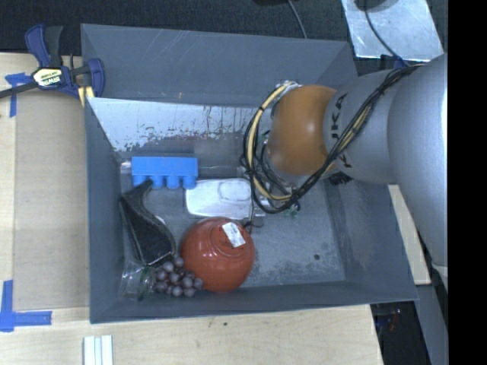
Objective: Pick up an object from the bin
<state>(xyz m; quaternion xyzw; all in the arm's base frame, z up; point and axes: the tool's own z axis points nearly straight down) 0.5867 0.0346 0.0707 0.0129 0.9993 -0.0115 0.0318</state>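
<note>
Gripper (255,217) sits low in the bin (335,257), tucked under the arm's orange cover. Whether it is released or clenched, cannot tell. Nearest candidates are a white flat pad (219,198) just to its left and a red-brown round pot (218,255) just below-left. A blue block (164,171) and dark grapes (173,278) lie farther left. Risk, my judgement: the round pot may roll or slip from a pinch, and the flat pad offers little edge.

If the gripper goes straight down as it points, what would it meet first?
Probably the right end of the white rounded object, under the gripper; the red-brown ball lies just beside. Depth is unclear.
</note>
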